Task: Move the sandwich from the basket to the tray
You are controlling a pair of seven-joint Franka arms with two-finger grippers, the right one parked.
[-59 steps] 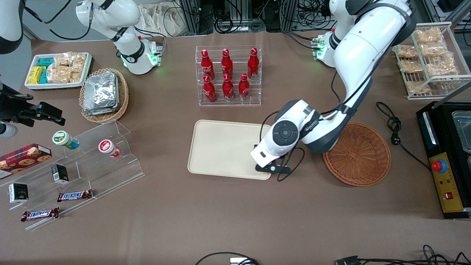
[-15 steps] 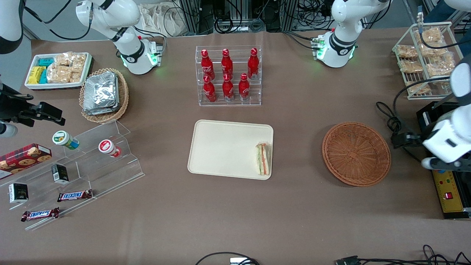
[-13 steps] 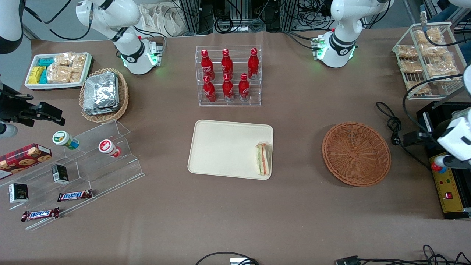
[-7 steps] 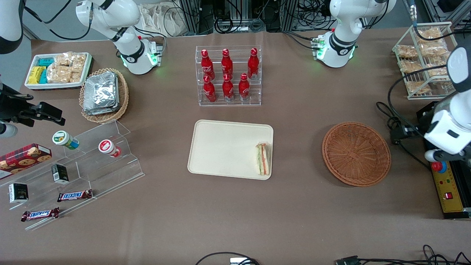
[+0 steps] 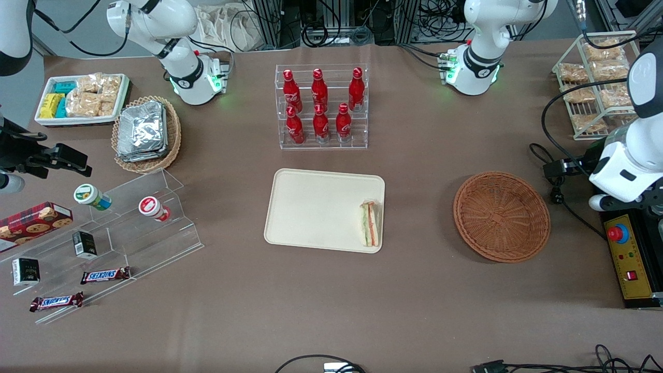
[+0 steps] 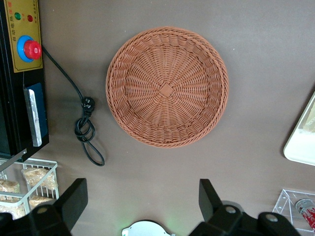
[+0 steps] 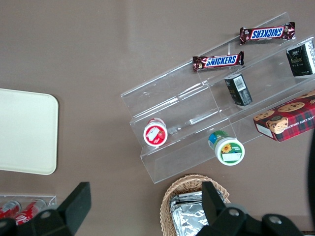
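gripper (image 6: pixel 140 206): fingertips in view near the wrist picture's bottom
tray (image 6: pixel 301 142): only a corner shows in the wrist view

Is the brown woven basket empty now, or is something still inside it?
Empty. The basket shows only bare weave inside; the sandwich lies on the tray. The open end effector hangs above the table beside the basket.
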